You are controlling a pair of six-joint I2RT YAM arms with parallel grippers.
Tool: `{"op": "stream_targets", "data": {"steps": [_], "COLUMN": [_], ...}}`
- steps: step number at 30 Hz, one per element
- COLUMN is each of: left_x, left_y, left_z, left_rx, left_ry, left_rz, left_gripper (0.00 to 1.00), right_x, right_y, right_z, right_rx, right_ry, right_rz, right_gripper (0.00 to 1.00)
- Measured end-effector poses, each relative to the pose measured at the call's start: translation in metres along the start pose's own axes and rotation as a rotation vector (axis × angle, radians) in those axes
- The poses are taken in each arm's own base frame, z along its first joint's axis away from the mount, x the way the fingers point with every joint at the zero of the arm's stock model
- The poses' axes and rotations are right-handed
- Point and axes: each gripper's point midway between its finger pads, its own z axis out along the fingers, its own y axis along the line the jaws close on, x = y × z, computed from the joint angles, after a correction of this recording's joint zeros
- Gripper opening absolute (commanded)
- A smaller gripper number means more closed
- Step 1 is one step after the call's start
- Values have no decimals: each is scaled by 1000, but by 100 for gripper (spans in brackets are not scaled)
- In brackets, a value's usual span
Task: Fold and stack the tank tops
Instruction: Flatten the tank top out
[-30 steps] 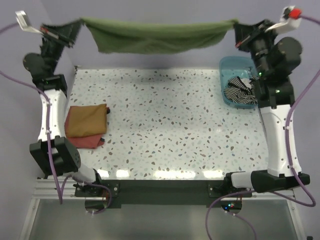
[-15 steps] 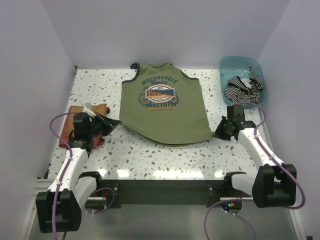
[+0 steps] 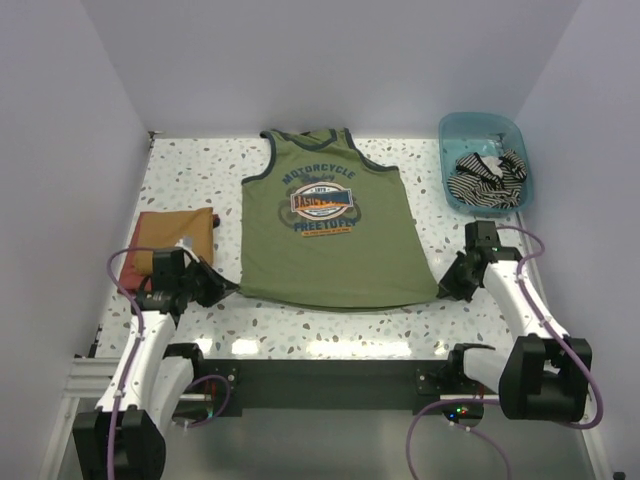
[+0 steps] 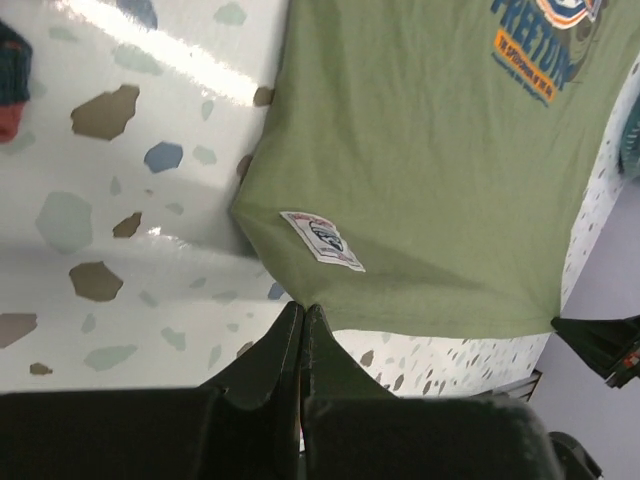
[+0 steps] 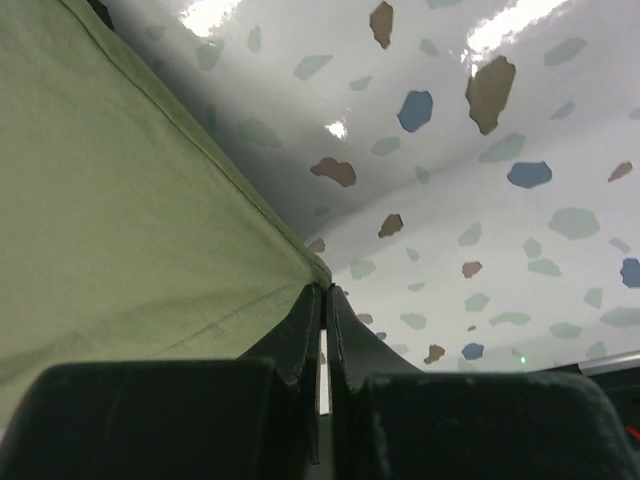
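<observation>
The olive-green tank top lies mid-frame on the desk with its hem still being lowered, left hand and right hand each pinching a hem corner, so laying-out looks nearly done and the next move likely calls for folding the hem toward the neckline.

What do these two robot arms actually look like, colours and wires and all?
The left arm and right arm are white shells joined by chunky black joints, each trailing a looping purple cable. The left gripper and right gripper are black, with two slim tapered fingers.
</observation>
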Motion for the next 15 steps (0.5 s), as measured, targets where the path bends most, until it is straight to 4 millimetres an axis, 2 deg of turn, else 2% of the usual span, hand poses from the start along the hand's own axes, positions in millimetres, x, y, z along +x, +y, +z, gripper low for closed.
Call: {"op": "stream_targets", "data": {"steps": [4,5,6,7,9,10,11,13,15], "left_x": [16,20,25,28,35,37,38,40,43], "left_y": [13,16,19,21,23,24,24,25,27], "left_z": [-1,-1,-1,-1,-2,-3,-4,-4,-6], "left_rx": [-26,-28,-32,-33,-34,-33,-32,-36,-45], "left_ry": [39,49,61,70,92,97,102,111,121], "left_rz": [1,-1,-3,-1,3,5,13,21,28], "left_gripper": [0,2,12,17,29,33,38,41,43], "right_x": [0,1,1,2,4,4,5,5,3], "right_y": [-6,-8,-10,-11,-14,-15,-16,-17,-16], "right_z": [-6,-7,-7,-7,-6,-6,-6,-9,-13], "right_rx": [22,28,37,44,60,66,72,80,82], "right_ry": [20,26,36,46,72,78,83,88,83], "right_rz": [27,34,41,47,59,62,66,60,54], "right_gripper": [0,0,0,3,20,38,46,61,64]}}
